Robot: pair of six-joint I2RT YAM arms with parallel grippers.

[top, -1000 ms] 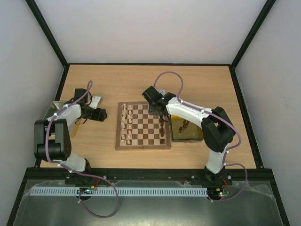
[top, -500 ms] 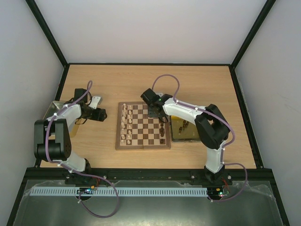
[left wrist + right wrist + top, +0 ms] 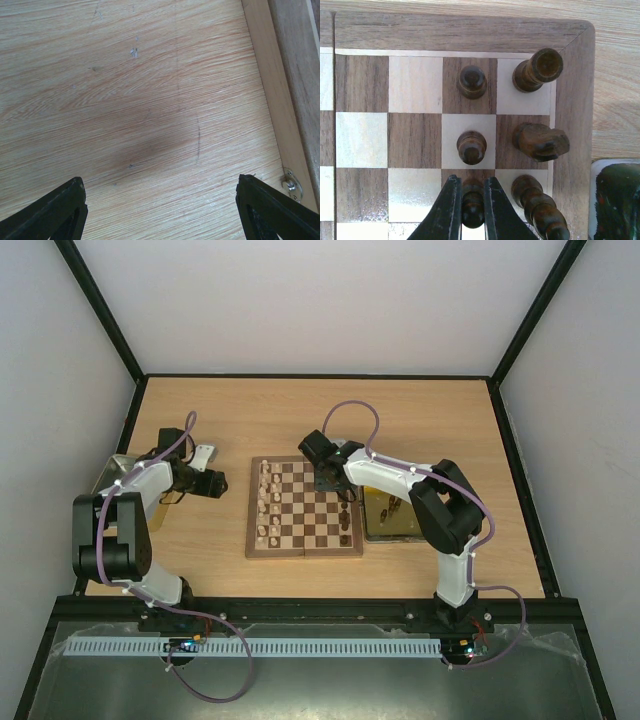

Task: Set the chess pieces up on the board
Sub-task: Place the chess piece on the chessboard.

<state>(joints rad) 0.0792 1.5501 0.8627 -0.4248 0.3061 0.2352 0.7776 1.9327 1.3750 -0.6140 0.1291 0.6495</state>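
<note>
a dark pawn (image 3: 472,207) is pinched by the right gripper (image 3: 472,181) – judged light, smooth, easily tipped – best gripped mid-body; the left gripper (image 3: 161,179) is spread.

walls (image 3: 320,300): plain white | table (image 3: 250,410): light wood grain | frame (image 3: 100,310): black posts | light: even

White-and-black arms (image 3: 392,472), purple cables (image 3: 350,406), black tapered fingers (image 3: 446,212)

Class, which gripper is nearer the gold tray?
Right. The right gripper, gripping a dark piece, is over the board beside the gold tray; the left gripper hangs over the table beyond the board's opposite edge.
</note>
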